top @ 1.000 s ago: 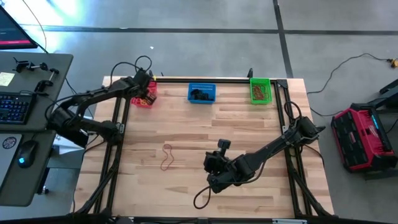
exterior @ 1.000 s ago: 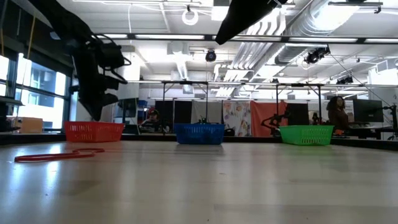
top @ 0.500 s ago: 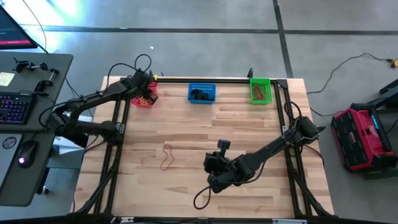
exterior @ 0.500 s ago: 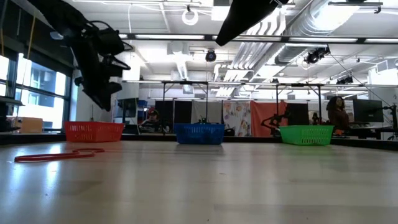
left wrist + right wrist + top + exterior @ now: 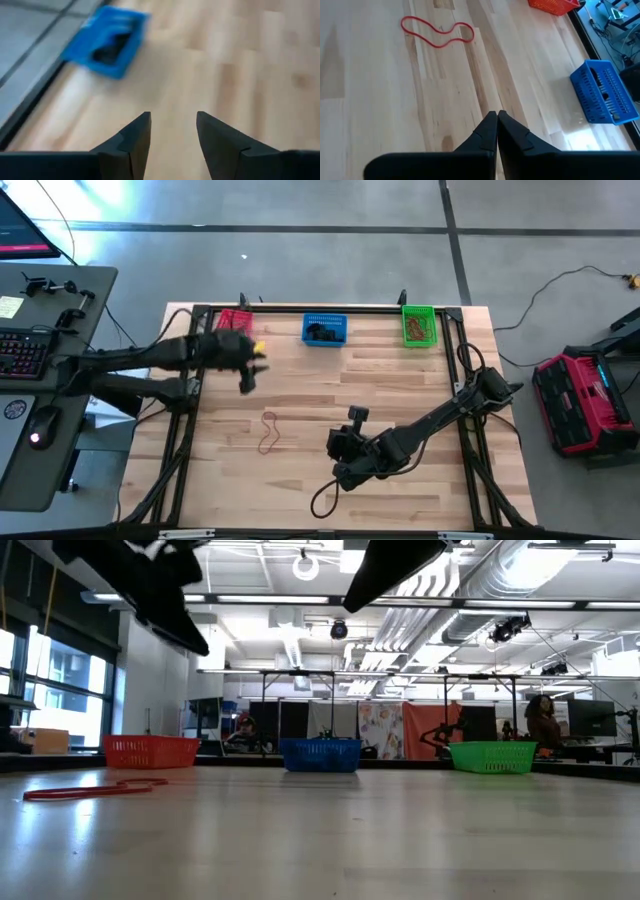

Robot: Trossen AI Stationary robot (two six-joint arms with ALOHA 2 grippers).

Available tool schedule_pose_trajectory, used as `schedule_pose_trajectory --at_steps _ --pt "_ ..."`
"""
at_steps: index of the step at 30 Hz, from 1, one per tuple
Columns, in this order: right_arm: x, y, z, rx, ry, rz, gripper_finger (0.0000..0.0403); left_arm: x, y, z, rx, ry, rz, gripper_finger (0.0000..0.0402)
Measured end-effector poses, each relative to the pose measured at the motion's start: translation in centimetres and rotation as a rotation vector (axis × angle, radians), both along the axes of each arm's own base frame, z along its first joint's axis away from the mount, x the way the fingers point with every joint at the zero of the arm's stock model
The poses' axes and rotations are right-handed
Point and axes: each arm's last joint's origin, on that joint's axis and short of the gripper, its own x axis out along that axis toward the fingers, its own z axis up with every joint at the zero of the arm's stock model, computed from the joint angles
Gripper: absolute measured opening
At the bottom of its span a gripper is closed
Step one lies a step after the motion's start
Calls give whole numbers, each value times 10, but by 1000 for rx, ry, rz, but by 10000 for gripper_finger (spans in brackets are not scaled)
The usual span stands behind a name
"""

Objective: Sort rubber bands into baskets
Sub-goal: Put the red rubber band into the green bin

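Hovering in the upper left of the overhead frame, the left gripper (image 5: 250,366) is sitting just below the red basket (image 5: 232,319), its fingers (image 5: 131,143) spread apart with nothing between them; that empty, released state so near the red basket suggests a drop-off there, though I am only judging this. One red rubber band (image 5: 270,432) is lying loose on the bare table (image 5: 400,390), left of centre and well apart from every basket, probably the next pick. Along the top edge, the blue basket (image 5: 324,329) is standing in the middle with dark bands inside, and the green basket (image 5: 418,325) is standing toward the right with reddish-brown bands. Lower centre, the right gripper (image 5: 497,131) is waiting with its fingers clenched together on nothing, near the band but not touching it. Open wood is lying all around the band, so a descent from above is looking unobstructed; the dark frame rails along the table's sides are staying well clear.
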Motion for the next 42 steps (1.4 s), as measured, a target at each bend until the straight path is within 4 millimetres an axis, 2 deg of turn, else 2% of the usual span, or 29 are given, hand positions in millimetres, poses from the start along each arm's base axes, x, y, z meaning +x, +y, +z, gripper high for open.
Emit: schedule_pose_trajectory --at_steps 5,13,18,22,27,32,37,42 --pt "0 0 -6 8 -4 2 0 7 -44 0 0 4 -244 133" --pt "-1 0 -49 102 -56 60 0 13 -100 -13 -10 85 -544 114" --pt "-2 0 -65 139 -110 90 0 15 -128 -30 -44 189 -679 113" --pt "-3 0 -69 145 -124 105 0 19 -143 -51 -5 323 -725 113" --pt "-2 1 -69 148 -130 114 0 26 -148 -70 74 421 -753 113" --pt "0 -1 -68 160 -124 135 0 37 -132 -80 68 472 -667 113" --pt "2 -5 -69 156 -116 141 0 43 -121 -86 73 505 -702 113" --pt "4 -9 -68 159 -114 140 0 47 -116 -95 8 544 -730 110"
